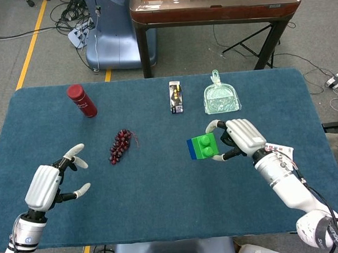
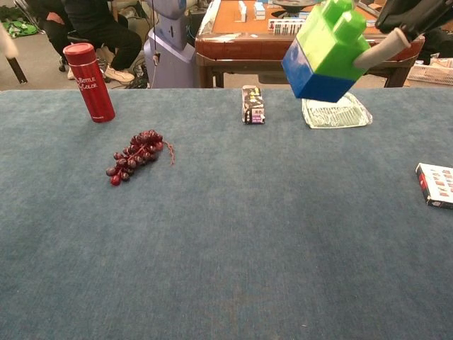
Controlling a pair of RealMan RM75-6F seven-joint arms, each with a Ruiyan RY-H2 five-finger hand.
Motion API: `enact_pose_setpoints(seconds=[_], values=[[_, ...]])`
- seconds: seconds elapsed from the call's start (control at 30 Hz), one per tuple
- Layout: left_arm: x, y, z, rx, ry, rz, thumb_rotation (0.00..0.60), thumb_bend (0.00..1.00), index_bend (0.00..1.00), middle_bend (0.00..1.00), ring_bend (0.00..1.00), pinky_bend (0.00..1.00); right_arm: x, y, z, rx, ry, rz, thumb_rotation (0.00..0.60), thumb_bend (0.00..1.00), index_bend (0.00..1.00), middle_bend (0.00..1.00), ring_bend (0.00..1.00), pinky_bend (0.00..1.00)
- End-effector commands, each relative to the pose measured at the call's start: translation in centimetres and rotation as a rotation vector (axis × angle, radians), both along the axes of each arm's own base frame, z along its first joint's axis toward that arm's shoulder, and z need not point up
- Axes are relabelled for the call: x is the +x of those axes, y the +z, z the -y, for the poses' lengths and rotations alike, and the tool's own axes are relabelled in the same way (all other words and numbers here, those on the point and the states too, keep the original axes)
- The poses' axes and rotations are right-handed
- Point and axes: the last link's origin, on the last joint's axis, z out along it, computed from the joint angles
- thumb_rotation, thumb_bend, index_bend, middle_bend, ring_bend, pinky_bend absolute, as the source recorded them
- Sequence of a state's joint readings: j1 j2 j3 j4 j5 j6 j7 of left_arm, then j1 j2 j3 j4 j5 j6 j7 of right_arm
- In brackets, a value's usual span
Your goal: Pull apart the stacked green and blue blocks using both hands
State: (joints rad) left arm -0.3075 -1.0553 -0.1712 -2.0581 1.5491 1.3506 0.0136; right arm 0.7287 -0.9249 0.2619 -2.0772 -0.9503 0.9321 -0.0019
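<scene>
Stacked green plastic block (image 1: 207,145) on blue plastic block (image 1: 191,148): joined, tilted, held off the blue cloth-covered table (image 1: 162,207), pinched between fingers of right hand (image 1: 242,137); left hand (image 1: 45,184): far to that hand's left, raised, fingers spread, holding nothing

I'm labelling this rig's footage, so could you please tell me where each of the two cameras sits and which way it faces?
Head view: high above the near edge, looking down on the whole blue table; shows left hand, open, and right hand holding the green block stacked on the blue block.
Chest view: low, facing straight across the tabletop; only right fingers show.
Shared: blocks, red bottle, grapes.
</scene>
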Motion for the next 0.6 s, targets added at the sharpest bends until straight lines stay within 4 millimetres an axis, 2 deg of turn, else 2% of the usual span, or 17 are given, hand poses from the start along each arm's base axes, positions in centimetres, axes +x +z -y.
enact_pose_setpoints(seconds=[0.03, 0.13, 0.27, 0.4, 0.6], values=[[3.7, 0.9, -1.0, -0.048, -0.031, 0.044, 0.6, 0.2, 0.16, 0.43, 0.47, 0.74, 0.6, 1.1, -0.4, -0.012, 0.009, 0.069, 0.6, 0.13, 0.63, 1.0, 1.0, 1.0], [5.7, 1.0, -1.2, -0.108, -0.029, 0.07, 0.6, 0.19, 0.15, 0.33, 0.41, 0.69, 1.0, 1.3, -0.6, 0.005, 0.007, 0.127, 0.6, 0.13, 0.63, 1.0, 1.0, 1.0], [7.6, 0.6, -1.4, -0.215, 0.001, 0.104, 0.6, 0.17, 0.14, 0.15, 0.26, 0.61, 1.4, 0.7, -0.6, 0.048, 0.004, 0.183, 0.6, 0.13, 0.63, 1.0, 1.0, 1.0], [8.8, 0.1, -2.4, -0.316, 0.021, 0.154, 0.6, 0.16, 0.13, 0.03, 0.13, 0.5, 2.2, -0.2, -0.6, 0.103, 0.006, 0.228, 0.6, 0.13, 0.63, 1.0, 1.0, 1.0], [10.5, -0.6, -3.4, -0.422, 0.045, 0.248, 0.6, 0.14, 0.1, 0.0, 0.0, 0.32, 3.8, -1.6, -0.4, 0.149, 0.029, 0.256, 0.6, 0.13, 0.63, 1.0, 1.0, 1.0]])
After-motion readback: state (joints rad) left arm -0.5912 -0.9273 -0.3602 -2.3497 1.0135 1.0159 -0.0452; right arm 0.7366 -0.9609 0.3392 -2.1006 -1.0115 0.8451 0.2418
